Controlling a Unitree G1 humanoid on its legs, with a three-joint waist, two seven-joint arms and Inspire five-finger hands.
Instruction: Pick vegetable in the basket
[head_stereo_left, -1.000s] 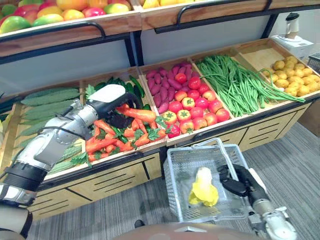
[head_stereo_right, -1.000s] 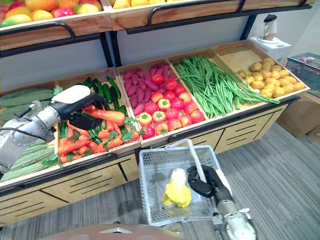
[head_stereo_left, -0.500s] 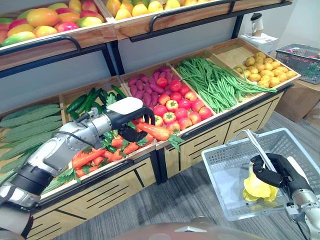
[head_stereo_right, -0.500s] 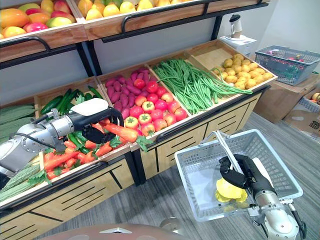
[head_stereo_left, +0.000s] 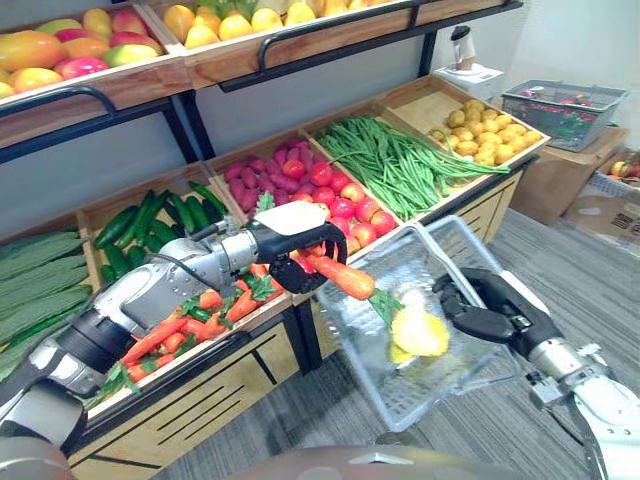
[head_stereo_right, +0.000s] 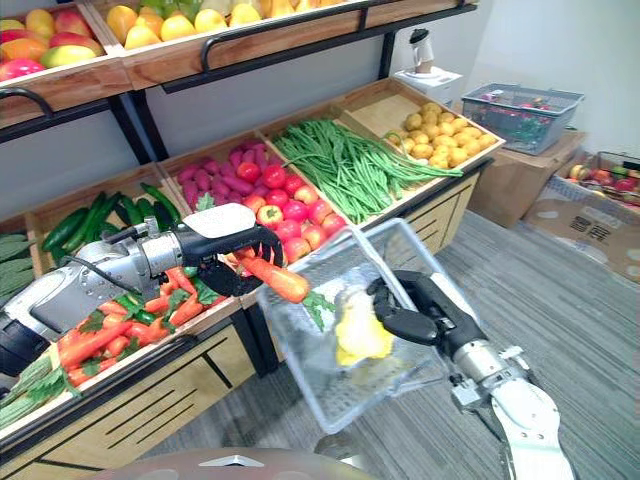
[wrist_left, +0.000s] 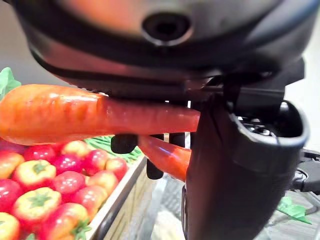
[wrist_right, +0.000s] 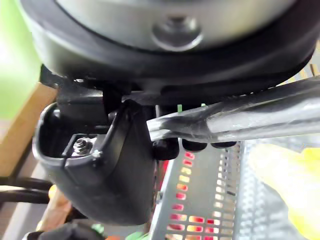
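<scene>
My left hand (head_stereo_left: 292, 252) is shut on two orange carrots (head_stereo_left: 343, 279) with green leaves at their ends. It holds one carrot out past the shelf's front edge, its tip at the rim of the grey wire basket (head_stereo_left: 452, 250). The basket is tilted, its opening turned toward the shelf, and a yellow vegetable (head_stereo_left: 418, 331) lies inside. My right hand (head_stereo_left: 484, 309) is shut on the basket's handle (wrist_right: 240, 120). In the left wrist view the carrots lie across the curled fingers and thumb (wrist_left: 225, 165).
The wooden stand holds bins of carrots (head_stereo_left: 190, 320), cucumbers (head_stereo_left: 150, 215), tomatoes (head_stereo_left: 335, 200), green beans (head_stereo_left: 395, 160) and potatoes (head_stereo_left: 485, 130). Fruit fills the upper shelf (head_stereo_left: 130, 75). Another full basket (head_stereo_left: 560, 100) sits on a box at the right. Grey carpet lies below.
The camera has turned right. My left hand carried the carrots off the carrot bin and out to the basket's rim. The basket rose, tilted and came closer to the shelf.
</scene>
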